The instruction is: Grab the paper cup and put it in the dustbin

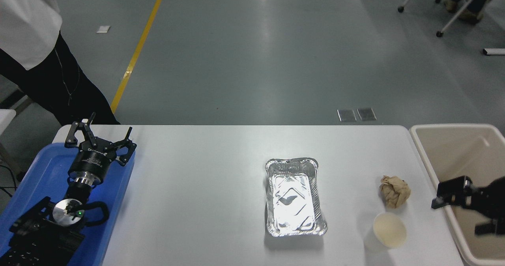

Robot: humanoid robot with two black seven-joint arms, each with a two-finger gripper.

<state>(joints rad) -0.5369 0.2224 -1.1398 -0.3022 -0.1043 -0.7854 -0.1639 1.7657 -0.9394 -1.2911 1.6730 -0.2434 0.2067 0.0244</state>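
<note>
Paper cup (pixel 389 229) stands upright on the white table (pixel 205 187), near the right front corner, mouth up, cream inside visible, untouched. Crumpled brown paper ball (pixel 395 191) lies just beyond it, apart from the cup. Silver foil tray (pixel 294 197) sits to the cup's left, near table centre, long side running away from the camera. Dustbin (pixel 424 145), beige, stands off the table's right edge, its thick rim running alongside the table edge; a brown patch shows low inside it. Right gripper (pixel 459 203) enters from the right edge and hangs over the dustbin's near-left rim, to the right of the cup and clear of it; only blurred black parts show, so whether the fingers are spread or closed cannot be told; nothing seen in its grasp. Left gripper (pixel 98 139) is parked at lower left over the blue plastic tray (pixel 43 167), fingers spread, holding nothing. A person (pixel 35 57) in a white top and dark trousers stands at the far left corner.
</note>
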